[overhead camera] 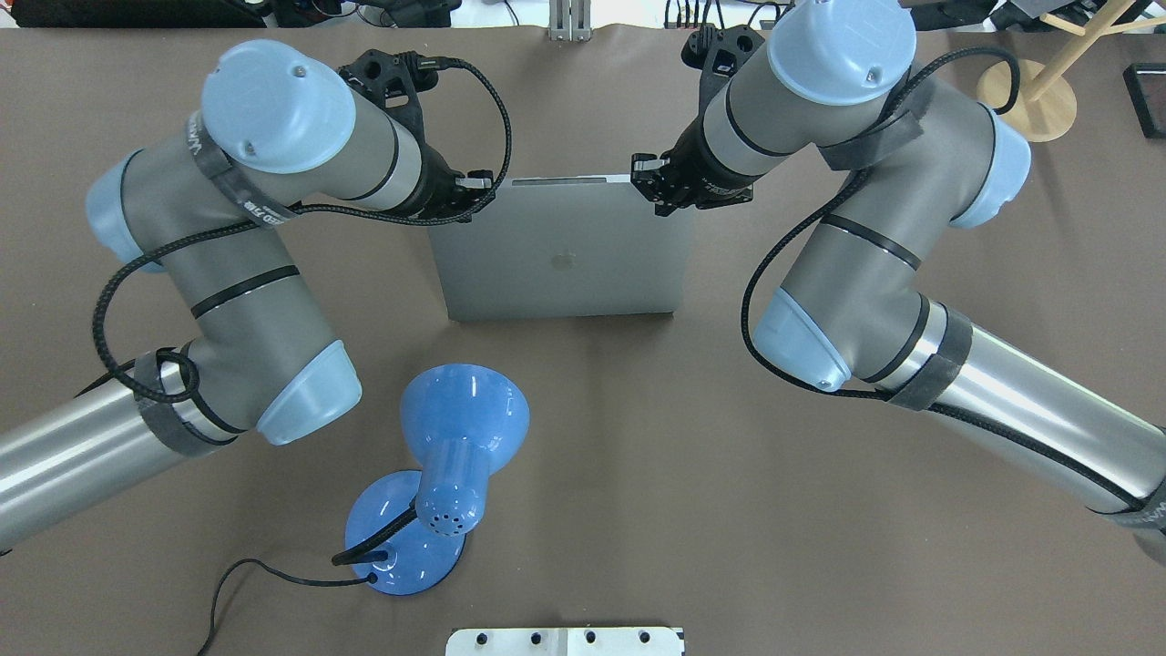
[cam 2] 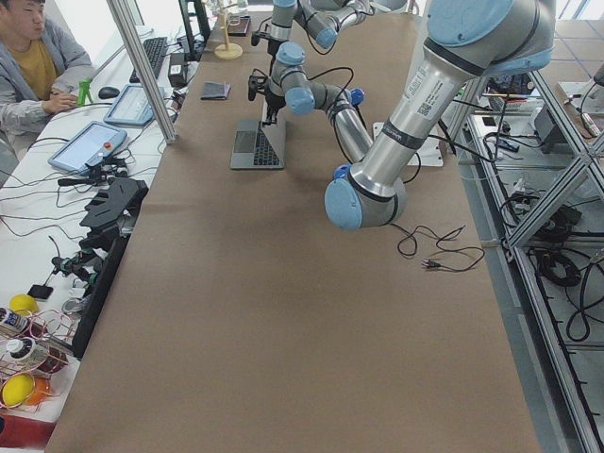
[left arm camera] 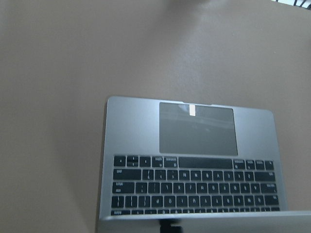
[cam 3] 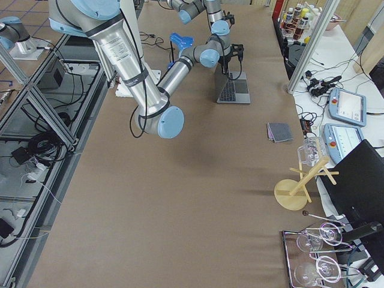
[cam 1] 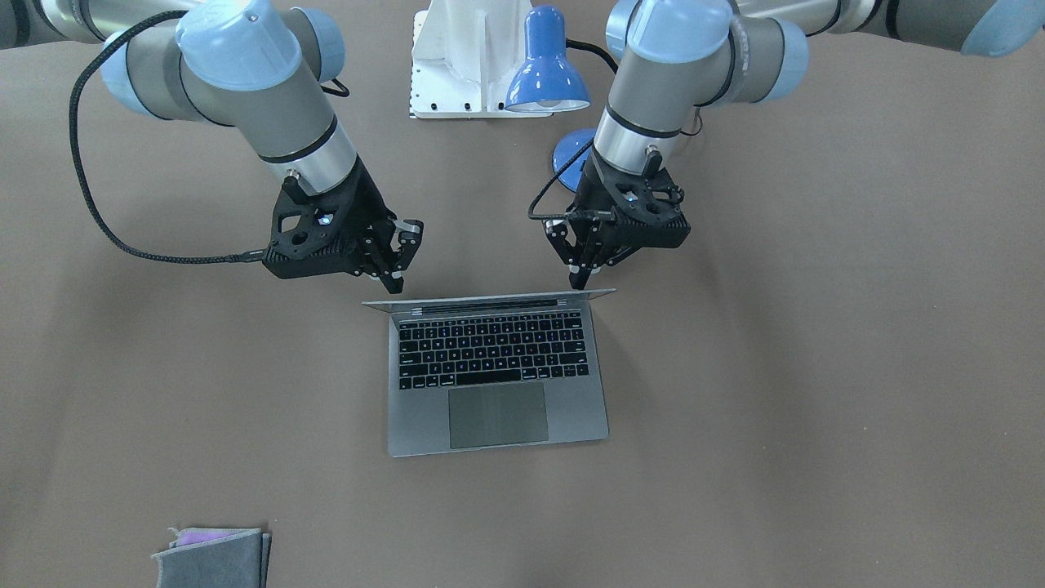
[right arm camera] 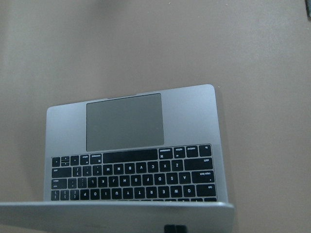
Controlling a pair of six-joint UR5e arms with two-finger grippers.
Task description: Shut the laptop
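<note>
Apple logo point(overhead camera: 562, 261) sits dead centre on the laptop point(overhead camera: 592, 292) lid. Key point(right arm camera: 141, 180) letters Z, X, C, V read at the trackpad's 11 o'clock.

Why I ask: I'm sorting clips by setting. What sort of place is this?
Probably a robotics lab: two grey-and-blue robot arms over a brown-covered table, a seated operator in a grey hoodie, and a grey tablet-style control pendant near him.

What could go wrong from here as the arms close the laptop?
1. The left gripper and right gripper sit at opposite top corners of the laptop lid. Uneven pushing could twist the lid or slide the base across the table.
2. The blue lamp stands close behind the left arm, which might bump it while moving.
</note>
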